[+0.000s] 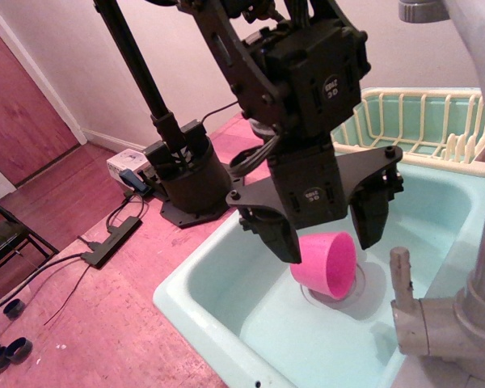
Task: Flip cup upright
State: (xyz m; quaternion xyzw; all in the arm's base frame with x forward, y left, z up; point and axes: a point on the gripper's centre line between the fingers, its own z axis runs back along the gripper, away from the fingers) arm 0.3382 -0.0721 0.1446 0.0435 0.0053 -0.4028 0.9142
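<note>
The bright pink cup (326,263) lies tilted in the pale green sink (226,323), over the drain, with its wide rim toward the right and its narrow base toward the left. Its handle is not visible. My black gripper (327,234) hangs over the cup with its two fingers spread, the left finger (281,238) beside the cup's left side and the right finger (370,220) just past its upper right. The jaws stand wide and do not clamp the cup.
A grey faucet (461,315) with a small lever stands at the right, close to the cup. A yellow-and-green dish rack (412,121) sits behind the sink. The robot base (186,178), cables and a power strip lie on the pink surface at left.
</note>
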